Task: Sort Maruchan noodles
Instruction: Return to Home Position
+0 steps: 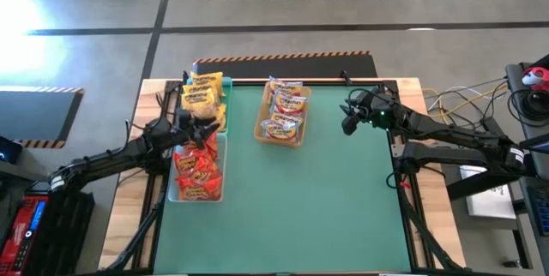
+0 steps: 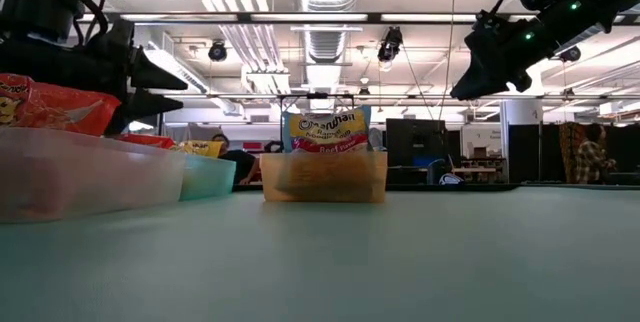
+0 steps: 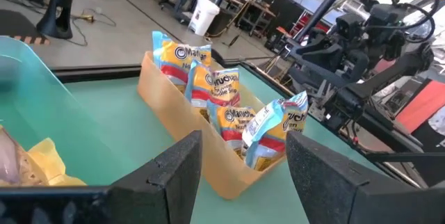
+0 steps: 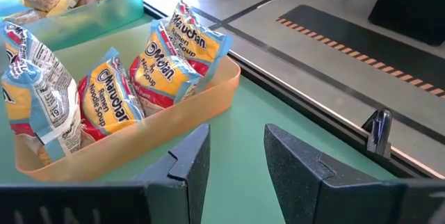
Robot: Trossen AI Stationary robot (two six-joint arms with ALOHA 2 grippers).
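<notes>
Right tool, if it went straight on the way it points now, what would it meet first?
Probably the green table mat, just short of the tan tray of noodle packets. The open right tool aims near that tray's corner; depth is unclear.

The blue-and-yellow packets [image 4: 111, 106] standing in the tan tray [image 4: 149, 137] each read "Maruchan Ramen Noodle Soup". In the low view, the upright packet [image 2: 325, 130] in that tray shows "Maruchan" and, lower down, apparently "Beef Flavor".
</notes>
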